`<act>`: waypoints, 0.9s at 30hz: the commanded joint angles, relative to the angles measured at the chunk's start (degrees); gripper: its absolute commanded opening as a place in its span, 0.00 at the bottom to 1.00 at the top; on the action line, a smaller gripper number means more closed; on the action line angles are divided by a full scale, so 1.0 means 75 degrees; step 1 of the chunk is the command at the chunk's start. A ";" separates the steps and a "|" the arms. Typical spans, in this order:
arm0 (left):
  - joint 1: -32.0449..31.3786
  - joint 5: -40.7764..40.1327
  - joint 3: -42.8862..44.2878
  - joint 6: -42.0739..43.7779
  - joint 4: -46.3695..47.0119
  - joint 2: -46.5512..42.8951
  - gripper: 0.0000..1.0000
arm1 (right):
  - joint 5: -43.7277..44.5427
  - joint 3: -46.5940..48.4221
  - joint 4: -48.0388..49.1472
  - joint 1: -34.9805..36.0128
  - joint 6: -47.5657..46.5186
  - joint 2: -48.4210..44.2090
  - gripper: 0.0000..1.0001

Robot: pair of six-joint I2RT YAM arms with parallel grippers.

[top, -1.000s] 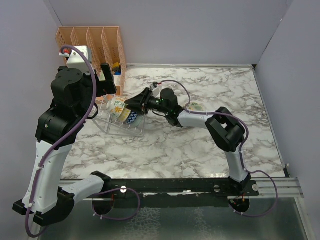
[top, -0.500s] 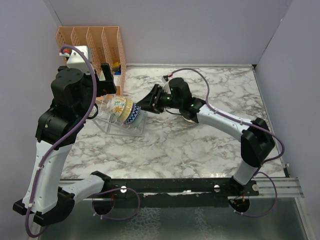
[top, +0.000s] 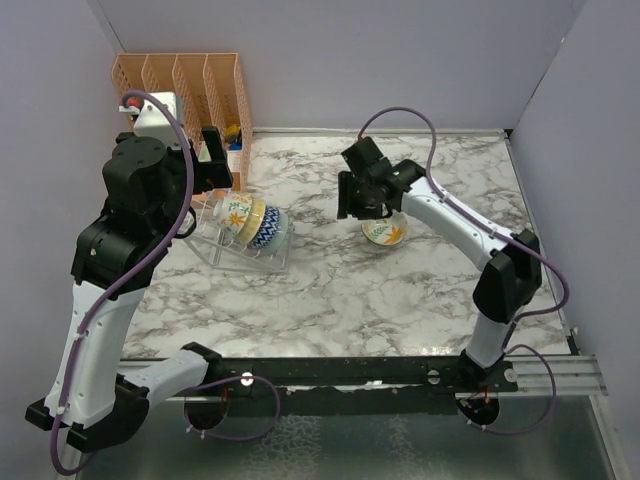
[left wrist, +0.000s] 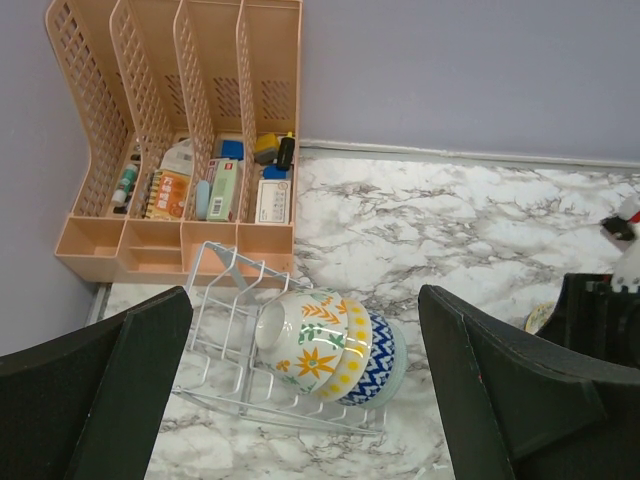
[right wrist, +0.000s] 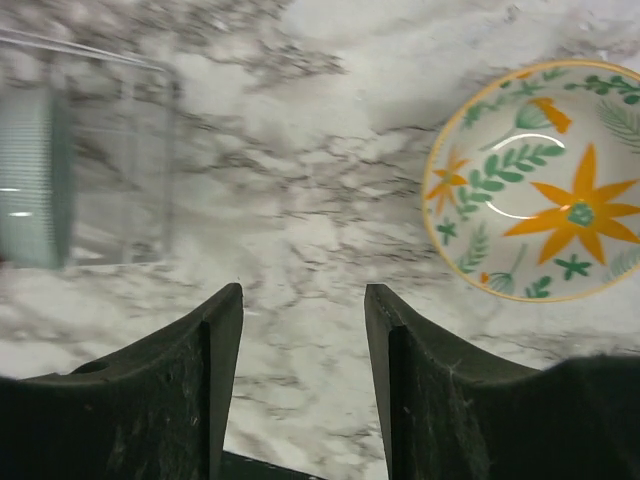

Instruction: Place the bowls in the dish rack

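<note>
The clear dish rack (top: 225, 250) stands at the left of the marble table and also shows in the left wrist view (left wrist: 225, 300). Several bowls (top: 252, 221) lie nested on their sides in it: floral, yellow-dotted, blue zigzag (left wrist: 375, 355), pale green. One floral bowl (top: 385, 233) sits upright on the table, at the upper right of the right wrist view (right wrist: 545, 180). My right gripper (top: 350, 207) is open and empty, just left of that bowl, fingertips (right wrist: 303, 300) over bare marble. My left gripper (top: 205, 170) is wide open and empty, held high above the rack (left wrist: 305, 295).
An orange slotted file organiser (top: 185, 85) with small items stands against the back wall behind the rack, and also shows in the left wrist view (left wrist: 180, 130). Grey walls close in the back and both sides. The rack's right end is blurred in the right wrist view (right wrist: 120, 150).
My right gripper has drawn back from the rack to the right, over to the loose floral bowl. The blue zigzag bowl stays in the rack. The left arm has not moved.
</note>
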 commanded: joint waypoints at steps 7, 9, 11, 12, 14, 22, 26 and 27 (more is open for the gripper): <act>-0.0048 0.0012 -0.0052 -0.0094 0.0054 -0.0023 0.99 | 0.0977 -0.0301 -0.0917 -0.0109 -0.1279 0.1153 0.53; -0.0055 -0.0009 -0.0063 -0.0091 0.0040 -0.0030 0.99 | 0.0963 -0.0331 -0.0845 -0.0167 -0.1363 0.1270 0.52; -0.0048 -0.0012 -0.0076 -0.0084 0.0041 -0.0035 0.99 | 0.0942 -0.0335 -0.0753 -0.0256 -0.1418 0.1379 0.53; -0.0054 -0.0010 -0.0076 -0.0077 0.0041 -0.0034 0.99 | 0.0930 -0.0333 -0.0683 -0.0274 -0.1441 0.1420 0.53; -0.0055 -0.0019 -0.0086 -0.0077 0.0052 -0.0037 0.99 | 0.0928 -0.0338 -0.0506 -0.0313 -0.1553 0.1491 0.53; -0.0050 -0.0049 -0.0077 -0.0046 0.0066 -0.0007 0.99 | 0.0830 -0.0401 0.0204 -0.0532 -0.1942 0.1708 0.49; -0.0048 -0.0081 -0.0052 -0.0034 0.0065 0.0018 0.99 | 0.0760 -0.0350 0.0290 -0.0574 -0.1959 0.1660 0.44; -0.0051 -0.0085 -0.0061 -0.0039 0.0065 0.0017 0.99 | 0.0730 -0.0352 0.0287 -0.0585 -0.1971 0.1645 0.43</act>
